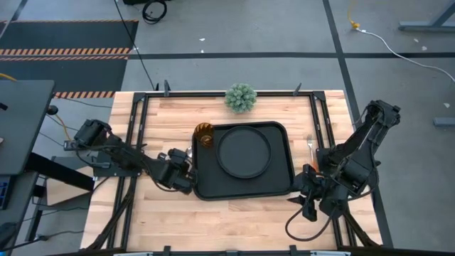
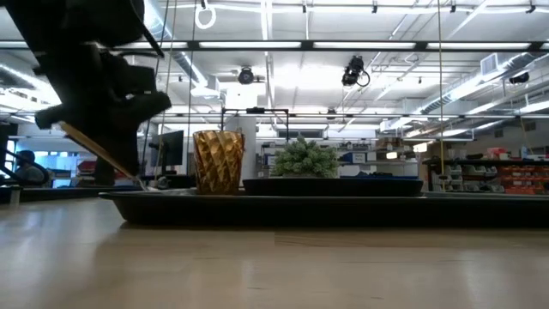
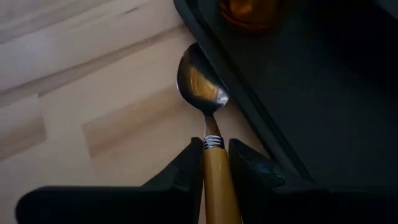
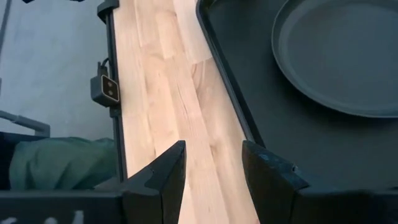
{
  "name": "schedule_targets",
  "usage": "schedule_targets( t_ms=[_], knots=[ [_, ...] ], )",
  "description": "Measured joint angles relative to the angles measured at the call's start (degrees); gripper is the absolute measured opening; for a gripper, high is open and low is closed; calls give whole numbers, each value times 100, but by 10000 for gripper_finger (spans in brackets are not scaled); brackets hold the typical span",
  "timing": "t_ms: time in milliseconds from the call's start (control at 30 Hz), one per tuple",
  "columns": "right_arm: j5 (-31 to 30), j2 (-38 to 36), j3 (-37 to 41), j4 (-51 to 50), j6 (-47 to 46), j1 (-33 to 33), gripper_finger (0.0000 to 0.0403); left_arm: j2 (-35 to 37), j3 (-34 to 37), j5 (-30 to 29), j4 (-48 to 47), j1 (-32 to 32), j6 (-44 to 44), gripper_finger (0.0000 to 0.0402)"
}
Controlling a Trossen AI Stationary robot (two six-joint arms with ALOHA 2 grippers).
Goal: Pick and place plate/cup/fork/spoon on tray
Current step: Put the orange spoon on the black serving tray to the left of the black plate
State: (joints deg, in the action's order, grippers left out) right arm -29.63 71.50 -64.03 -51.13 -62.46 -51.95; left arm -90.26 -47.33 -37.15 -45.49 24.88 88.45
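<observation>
High view: the tray [image 1: 206, 186] sits mid-table, the largest item. The plate [image 1: 244, 152] lies flat inside it, and the cup [image 1: 205, 135] stands upright at the tray's far left corner.

The fork [image 1: 309, 145] lies on the bare wood just beside the tray's right edge, not yet placed.

Smallest, the spoon [image 3: 208, 112]: the left gripper [image 3: 214, 168] is clamped on its yellowish handle just behind the ringed neck. The bowl hangs at the tray's left rim, tipped down; we cannot tell whether it touches the rim. In the low view the handle slants up from the tray edge into the gripper.

The right gripper [image 4: 211, 168] waits with fingers apart and empty, over the wood by the tray's right side.

We judge the spoon light, stiff and slick. A hold this close to the neck should keep it from swinging. The smooth handle could still twist between the fingers, so we would set it down low and gently.
</observation>
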Motion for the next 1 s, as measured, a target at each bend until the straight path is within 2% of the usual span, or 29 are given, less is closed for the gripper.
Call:
schedule_targets(
  t_ms=[133, 233, 367, 500, 633, 700, 867, 1000],
  knots=[
    [-133, 0, 2, 3, -105, -148, 164, 0, -413, 206, -439, 265, 140, 79],
    [-200, 0, 2, 15, -190, -247, 164, 0, -791, 105, -385, 451, 132, 79],
    [-251, 0, 2, 52, -212, -360, 164, 0, -1255, -181, 102, 687, -119, 79],
    [-387, 0, 4, 107, -207, -474, 164, 0, -1442, -371, 892, 815, -826, 79],
    [-404, 21, 4, 148, -205, -584, 164, 0, -1462, -363, 912, 813, -943, 79],
    [-404, 64, 4, 175, -206, -640, 164, 0, -1451, -311, 545, 813, -736, 75],
    [-402, 225, 4, 181, -257, -777, 164, -61, -1384, -17, -1101, 813, 353, 62],
    [-397, 372, 7, 144, -354, -861, 164, -55, -866, 182, -1116, 766, 1055, 63]
  ],
)
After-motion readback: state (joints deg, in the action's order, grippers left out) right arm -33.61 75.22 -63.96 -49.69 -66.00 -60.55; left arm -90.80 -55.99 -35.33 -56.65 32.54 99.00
